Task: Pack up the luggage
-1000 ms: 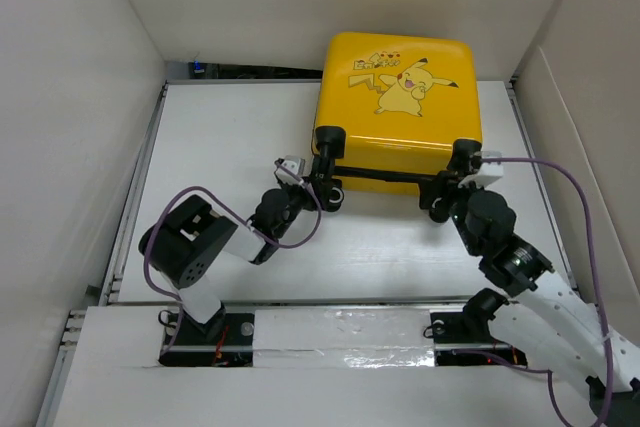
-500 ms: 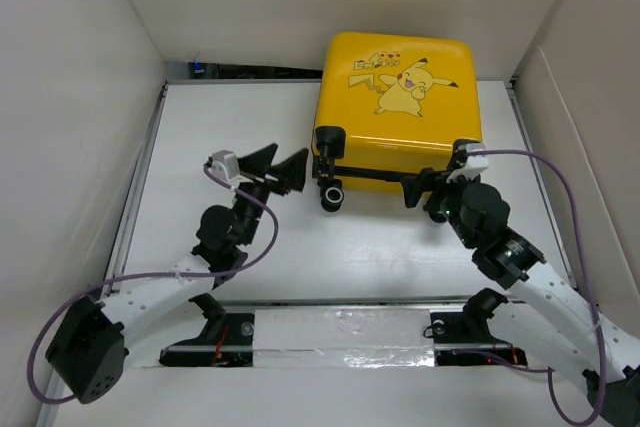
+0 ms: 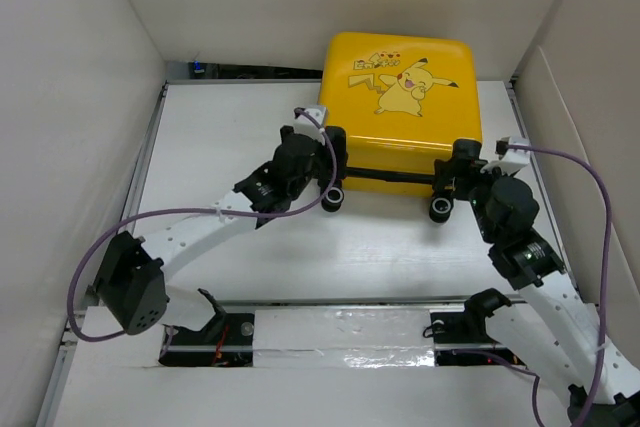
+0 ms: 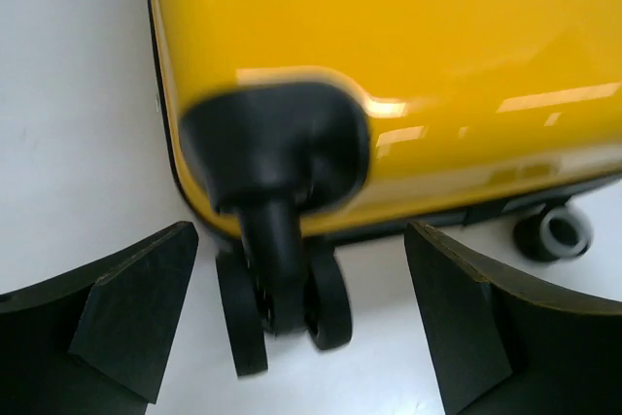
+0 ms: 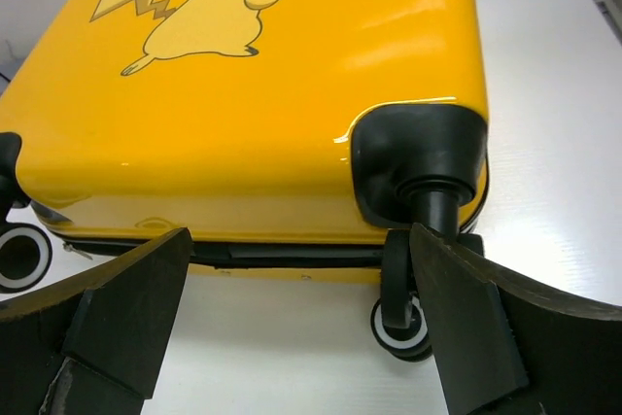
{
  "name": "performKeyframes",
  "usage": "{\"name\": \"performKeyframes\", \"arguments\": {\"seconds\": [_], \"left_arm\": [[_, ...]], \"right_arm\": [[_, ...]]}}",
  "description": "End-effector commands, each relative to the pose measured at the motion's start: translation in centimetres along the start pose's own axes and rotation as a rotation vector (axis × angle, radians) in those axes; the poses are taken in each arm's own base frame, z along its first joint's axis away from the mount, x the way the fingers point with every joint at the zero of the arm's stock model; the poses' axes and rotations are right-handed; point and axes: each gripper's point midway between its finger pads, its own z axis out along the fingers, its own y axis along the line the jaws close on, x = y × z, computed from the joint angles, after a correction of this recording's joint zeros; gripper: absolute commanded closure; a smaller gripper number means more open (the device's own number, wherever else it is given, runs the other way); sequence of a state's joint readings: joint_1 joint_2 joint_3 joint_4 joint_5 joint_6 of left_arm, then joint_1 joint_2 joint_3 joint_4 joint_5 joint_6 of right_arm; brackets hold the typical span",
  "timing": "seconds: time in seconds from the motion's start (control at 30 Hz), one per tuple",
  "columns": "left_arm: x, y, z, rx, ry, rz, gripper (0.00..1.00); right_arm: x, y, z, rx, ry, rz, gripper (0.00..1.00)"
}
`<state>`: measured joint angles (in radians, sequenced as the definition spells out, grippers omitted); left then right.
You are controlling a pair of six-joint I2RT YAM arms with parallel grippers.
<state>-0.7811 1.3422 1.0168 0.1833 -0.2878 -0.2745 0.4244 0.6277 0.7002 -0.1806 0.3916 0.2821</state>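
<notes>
We log the luggage (image 3: pixel 400 107) lying flat and closed at the far right-centre of the table (image 3: pixel 230 137), print up, with its wheeled edge running left to right and facing the arms. The left gripper (image 3: pixel 322 147) sits at the near-left corner and the right gripper (image 3: pixel 462 162) at the near-right, neither nearer, both with fingers spread wide and holding nothing. The wrist views show the left caster (image 4: pixel 282 308) and right caster (image 5: pixel 403 323) lying just ahead between the spread fingers, apparently untouched, and the dark seam (image 5: pixel 282 255) under the shell.
</notes>
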Motion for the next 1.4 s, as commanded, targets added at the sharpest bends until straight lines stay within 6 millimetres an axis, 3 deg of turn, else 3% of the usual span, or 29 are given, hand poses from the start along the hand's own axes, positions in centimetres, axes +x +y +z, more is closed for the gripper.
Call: {"name": "performKeyframes", "arguments": {"seconds": [0.0, 0.2, 0.37, 0.43, 0.5, 0.53, 0.6, 0.63, 0.7, 0.73, 0.77, 0.8, 0.83, 0.9, 0.93, 1.0, 1.03, 1.13, 1.17, 1.2, 1.23, 1.37], "left_arm": [[1.0, 1.3, -1.5, -0.065, 0.078, 0.049, 0.15], [2.5, 1.6, -0.6, -0.090, 0.124, 0.066, 0.16], [1.9, 1.2, 1.2, -0.099, 0.099, 0.085, 0.30], [1.4, 0.6, 1.9, -0.081, 0.079, 0.081, 0.41], [1.3, -0.7, 2.4, -0.018, 0.074, 0.078, 0.64], [1.3, -1.3, 2.5, 0.008, 0.077, 0.075, 0.84], [0.9, -3.1, 2.5, 0.120, 0.073, 0.031, 1.00], [1.3, -3.2, 2.4, 0.151, 0.079, 0.016, 1.00], [1.0, -5.7, 1.3, 0.300, 0.066, -0.033, 1.00], [2.2, -6.1, 0.8, 0.337, 0.091, -0.043, 1.00], [2.8, -7.7, -0.2, 0.406, 0.109, -0.051, 1.00], [2.5, -8.3, -1.1, 0.436, 0.092, -0.057, 1.00], [3.7, -8.4, -1.7, 0.451, 0.118, -0.064, 1.00], [3.7, -9.4, -3.1, 0.518, 0.113, -0.091, 1.00], [5.3, -9.2, -3.6, 0.528, 0.149, -0.119, 1.00], [5.5, -9.8, -4.9, 0.584, 0.145, -0.146, 1.00], [7.0, -9.6, -5.4, 0.585, 0.174, -0.147, 1.00], [7.5, -9.0, -6.0, 0.571, 0.173, -0.162, 1.00], [7.6, -9.6, -6.7, 0.603, 0.182, -0.177, 1.00], [7.3, -9.9, -7.3, 0.627, 0.176, -0.191, 1.00], [7.9, -11.2, -8.5, 0.679, 0.191, -0.202, 1.00], [9.1, -14.7, -11.7, 0.746, 0.192, -0.183, 1.00]], "right_arm": [[0.0, -0.8, -0.7, 0.008, 0.002, -0.035, 0.00], [1.9, -0.2, -0.6, -0.042, 0.034, -0.016, 0.00], [2.5, 0.1, -0.6, -0.062, 0.047, -0.013, 0.00], [2.3, 0.1, -0.9, -0.068, 0.032, -0.009, 0.01], [2.3, -0.2, -0.9, -0.061, 0.030, -0.011, 0.02], [2.5, -0.3, -0.9, -0.061, 0.036, -0.014, 0.04], [3.0, -0.3, -0.9, -0.064, 0.047, -0.022, 0.07], [3.3, -0.4, -0.8, -0.064, 0.051, -0.026, 0.15], [3.8, -0.2, -0.6, -0.076, 0.060, -0.037, 0.28], [4.0, -0.4, -0.4, -0.069, 0.069, -0.039, 0.43], [3.9, -0.5, -0.1, -0.066, 0.067, -0.038, 0.51], [4.0, -0.6, 0.1, -0.063, 0.073, -0.040, 0.57], [3.9, -1.2, 0.3, -0.045, 0.075, -0.041, 0.59], [3.6, -1.5, 0.7, -0.039, 0.073, -0.034, 0.59], [3.5, -1.7, 0.9, -0.036, 0.069, -0.029, 0.56], [2.6, -2.4, 1.5, -0.027, 0.042, -0.014, 0.51], [2.5, -2.8, 1.8, -0.017, 0.044, -0.010, 0.47], [1.9, -3.7, 2.8, -0.028, 0.040, 0.003, 0.37], [1.6, -2.9, 3.1, -0.089, 0.039, 0.004, 0.34], [2.4, -4.0, 4.1, -0.069, 0.078, -0.004, 0.32], [2.4, -3.5, 4.5, -0.104, 0.113, 0.001, 0.32], [2.6, -5.0, 6.3, -0.082, 0.126, 0.027, 0.29]]}}
